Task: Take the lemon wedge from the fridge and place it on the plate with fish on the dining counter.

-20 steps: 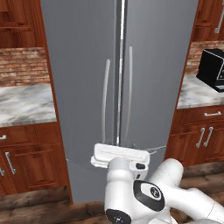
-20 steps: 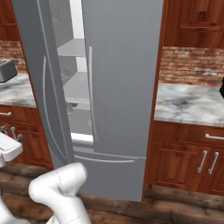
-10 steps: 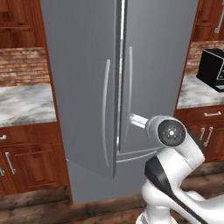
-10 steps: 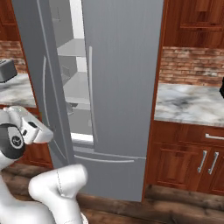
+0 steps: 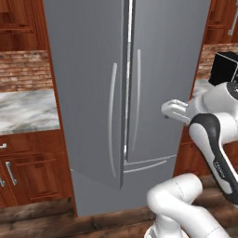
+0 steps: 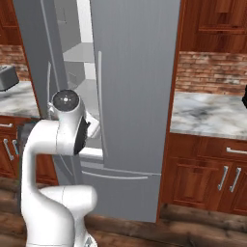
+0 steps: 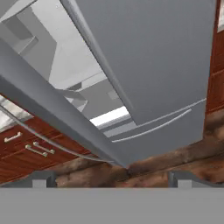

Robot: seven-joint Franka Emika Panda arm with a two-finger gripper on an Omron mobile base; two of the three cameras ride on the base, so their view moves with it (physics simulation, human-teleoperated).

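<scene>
The tall grey fridge (image 5: 153, 69) stands straight ahead with its left door (image 6: 36, 53) swung ajar, so the white shelved interior (image 6: 77, 53) shows. My gripper (image 7: 111, 180) is open with nothing between its fingertips (image 7: 43, 178). It looks past the ajar door's edge at the shelves (image 7: 87, 96), the right door (image 7: 157, 48) and the bottom drawer (image 7: 153, 127). My hand (image 5: 174, 110) hangs at mid-door height in front of the right door. The lemon wedge, the plate, the fish and the dining counter are out of view.
Marble-topped base cabinets flank the fridge on the left (image 5: 23, 109) and on the right (image 6: 212, 108). A black appliance (image 5: 225, 67) sits on one counter and a toaster (image 6: 7, 77) on the other. Wood floor (image 6: 193, 226) lies in front.
The arm has risen and swung right, lifting the hand from near the bottom drawer to mid-door height. The fridge door stays ajar and the gripper stays open.
</scene>
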